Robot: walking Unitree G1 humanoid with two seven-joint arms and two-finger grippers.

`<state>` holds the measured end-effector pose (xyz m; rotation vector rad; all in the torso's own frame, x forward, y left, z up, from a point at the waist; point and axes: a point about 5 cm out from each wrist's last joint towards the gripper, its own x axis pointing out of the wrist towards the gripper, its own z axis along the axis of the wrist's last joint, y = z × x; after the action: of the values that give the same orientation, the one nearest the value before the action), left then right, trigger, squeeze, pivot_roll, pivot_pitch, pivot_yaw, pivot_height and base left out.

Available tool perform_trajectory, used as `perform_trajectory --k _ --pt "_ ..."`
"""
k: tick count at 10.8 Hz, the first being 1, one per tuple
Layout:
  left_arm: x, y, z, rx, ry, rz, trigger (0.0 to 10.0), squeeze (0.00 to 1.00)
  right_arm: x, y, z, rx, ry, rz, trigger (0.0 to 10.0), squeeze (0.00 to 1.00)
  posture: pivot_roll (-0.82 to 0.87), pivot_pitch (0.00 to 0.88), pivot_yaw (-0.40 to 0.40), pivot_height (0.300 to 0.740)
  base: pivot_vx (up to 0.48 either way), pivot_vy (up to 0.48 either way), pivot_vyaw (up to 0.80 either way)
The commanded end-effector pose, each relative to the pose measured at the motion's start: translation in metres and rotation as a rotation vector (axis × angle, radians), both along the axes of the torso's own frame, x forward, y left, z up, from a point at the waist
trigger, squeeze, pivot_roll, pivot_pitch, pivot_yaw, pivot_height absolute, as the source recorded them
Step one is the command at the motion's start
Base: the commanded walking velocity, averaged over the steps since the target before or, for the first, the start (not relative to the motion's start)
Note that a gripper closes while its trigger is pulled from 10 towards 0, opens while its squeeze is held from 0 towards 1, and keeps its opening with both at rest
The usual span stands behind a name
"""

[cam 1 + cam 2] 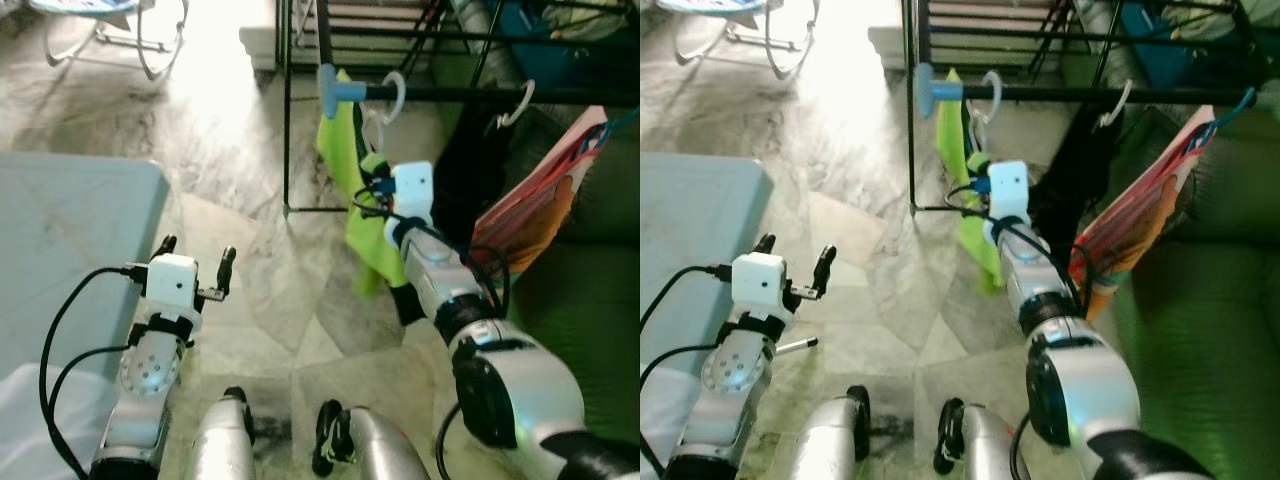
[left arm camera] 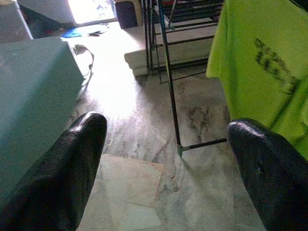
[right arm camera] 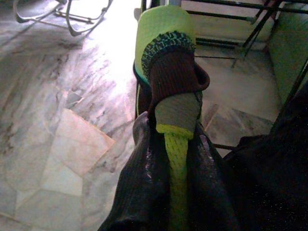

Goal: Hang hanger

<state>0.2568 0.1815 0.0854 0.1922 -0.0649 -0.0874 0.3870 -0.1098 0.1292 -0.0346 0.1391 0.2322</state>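
Two black fingers of our right gripper [image 3: 175, 159] are pressing together on the neck of a lime-green shirt [image 1: 352, 190], pinching its ribbed collar band between them. We cannot make out the body of the hanger under the fabric; its white hook [image 1: 393, 95] is sitting over the black rail [image 1: 480, 94] of the clothes rack [image 1: 287, 120], just beside a blue end fitting [image 1: 335, 90]. We are counting three hooks on that rail: this white one, a second white hook [image 1: 520, 103] carrying a black garment [image 1: 465, 170], and a blue one [image 1: 1240, 103] carrying a pink and orange garment [image 1: 540, 205]. Our right arm is reaching forward and up to the shirt, which is hanging down from the rail toward the marble floor [image 1: 240, 150].

Two fingers [image 2: 62, 178] of our left gripper [image 1: 195, 262] are standing wide apart, holding nothing, high over the floor beside a pale blue surface [image 1: 70, 230]. A metal-framed rocker [image 1: 130, 30] is standing well apart, at the far left.
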Motion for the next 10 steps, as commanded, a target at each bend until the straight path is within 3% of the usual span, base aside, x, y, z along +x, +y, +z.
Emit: perform_trajectory --k 1,3,5,7,10 --pt "-0.006 -0.001 -0.004 0.005 0.021 -0.003 10.0 0.0 0.007 0.004 0.014 -0.002 -0.005 0.022 10.0 0.0 0.15 0.268 -0.1 0.74 0.0 0.0 0.0" --pt "-0.011 0.001 -0.004 0.004 0.024 0.012 10.0 0.0 0.011 0.012 0.02 0.007 0.033 0.056 10.0 0.0 0.18 0.274 -0.112 0.74 0.0 0.0 0.0" --pt "-0.013 0.002 -0.004 0.006 0.027 0.019 10.0 0.0 -0.001 0.03 -0.005 -0.053 0.14 0.149 10.0 0.0 0.19 0.274 -0.113 0.74 0.0 0.0 0.0" --pt "-0.012 0.001 -0.003 0.009 0.031 0.012 10.0 0.0 -0.015 0.027 -0.034 -0.059 0.23 0.131 10.0 0.0 0.18 0.271 -0.11 0.74 0.0 0.0 0.0" --pt "-0.008 -0.003 -0.003 0.009 0.034 -0.007 10.0 0.0 -0.022 0.012 -0.05 -0.081 0.259 0.066 10.0 0.0 0.16 0.268 -0.104 0.74 0.0 0.0 0.0"
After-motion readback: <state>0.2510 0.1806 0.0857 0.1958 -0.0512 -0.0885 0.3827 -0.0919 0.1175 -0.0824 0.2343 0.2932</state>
